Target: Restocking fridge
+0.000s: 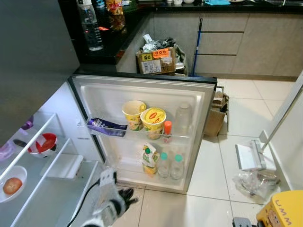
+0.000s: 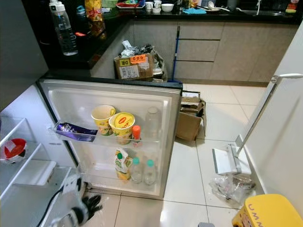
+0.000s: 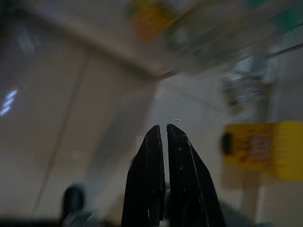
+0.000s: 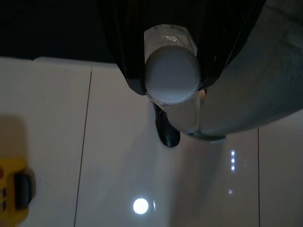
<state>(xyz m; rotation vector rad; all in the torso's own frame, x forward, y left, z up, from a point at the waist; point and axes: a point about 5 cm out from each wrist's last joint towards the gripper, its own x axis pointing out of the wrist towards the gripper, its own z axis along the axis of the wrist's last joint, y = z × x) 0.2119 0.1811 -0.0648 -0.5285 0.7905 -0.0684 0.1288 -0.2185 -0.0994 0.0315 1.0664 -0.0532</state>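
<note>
Door shelf [image 1: 182, 137] crowded — cups [image 1: 144, 116] at 12 o'clock, open slot at 1 o'clock beside the clear bottle [image 1: 182, 118].

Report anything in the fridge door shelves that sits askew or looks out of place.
On the upper door shelf, the purple carton lies on its side, one end at the shelf's left end, while the two yellow noodle cups beside it stand upright. The lower shelf's juice carton leans slightly. Nothing looks spilled.
</note>
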